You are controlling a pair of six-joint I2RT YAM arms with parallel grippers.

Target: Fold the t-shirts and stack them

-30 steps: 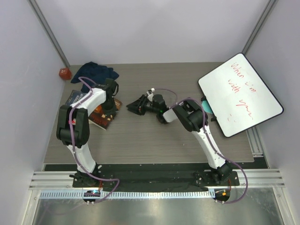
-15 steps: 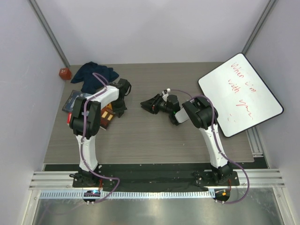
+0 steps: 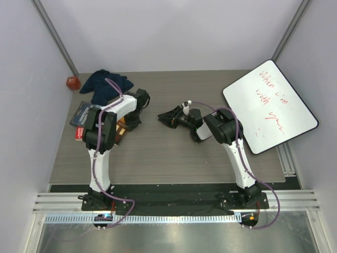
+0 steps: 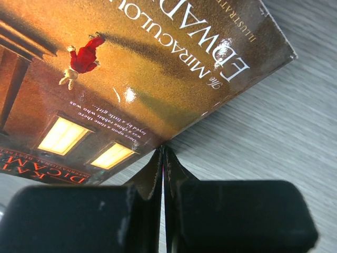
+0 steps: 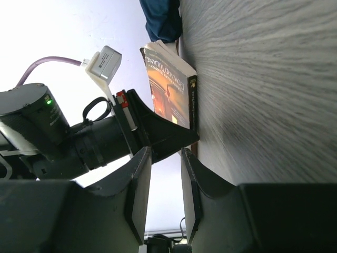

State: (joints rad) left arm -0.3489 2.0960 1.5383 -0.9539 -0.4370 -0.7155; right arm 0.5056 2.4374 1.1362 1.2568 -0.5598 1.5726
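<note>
One dark navy t-shirt [image 3: 105, 83] lies crumpled at the table's far left corner; its edge also shows at the top of the right wrist view [image 5: 163, 18]. My left gripper [image 3: 131, 124] is shut with nothing between its fingers. Its tips [image 4: 163, 154] rest at the edge of an orange-covered book [image 4: 131, 68], well short of the shirt. My right gripper [image 3: 163, 116] hovers mid-table, pointing left. It stands open [image 5: 166, 158] and empty, looking at the left gripper [image 5: 158, 134] and the book [image 5: 168, 95].
A stack of books [image 3: 84, 113] lies under the left arm, with the orange book [image 3: 120, 132] at its right edge. A red object [image 3: 72, 82] sits by the left wall. A whiteboard [image 3: 269, 105] leans at the right.
The left gripper closed and the left arm swung to the right. The right gripper shifted a little to the right.
</note>
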